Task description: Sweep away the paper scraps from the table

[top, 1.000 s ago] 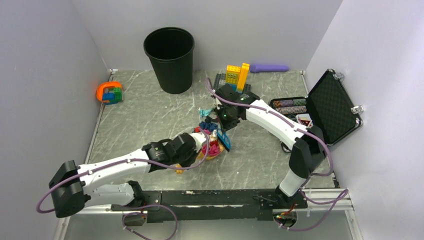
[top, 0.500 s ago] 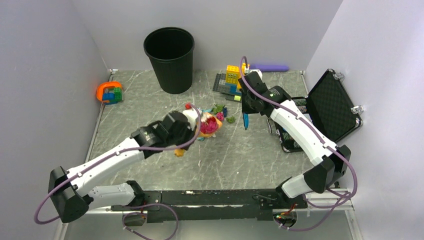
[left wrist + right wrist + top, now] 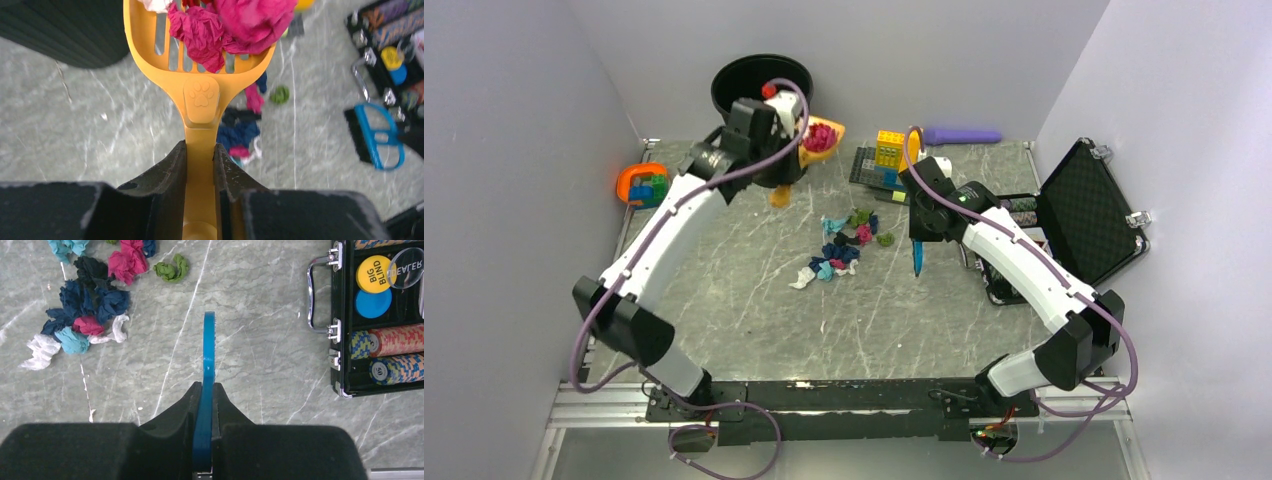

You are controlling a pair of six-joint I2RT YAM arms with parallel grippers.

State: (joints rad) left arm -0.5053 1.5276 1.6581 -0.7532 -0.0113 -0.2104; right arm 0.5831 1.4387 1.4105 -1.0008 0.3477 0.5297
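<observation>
Left arm: stretched far forward, pincer (image 3: 200, 147) clamped on orange scoop (image 3: 201, 95) at black bin (image 3: 739, 80) rim; right arm: bent, pincer (image 3: 206, 387) clamped on blue brush (image 3: 208, 345); paper scraps (image 3: 844, 245): some in scoop, most clustered mid-tabletop (image 3: 724, 280).

Quick headcount: one bin (image 3: 762, 88), one scoop (image 3: 200, 95), one brush (image 3: 207, 350), one chip case (image 3: 1079, 215). Scraps (image 3: 836, 250): roughly a dozen loose on the table (image 3: 724, 290) in front of the bin, plus at least two pink ones in the scoop.
</observation>
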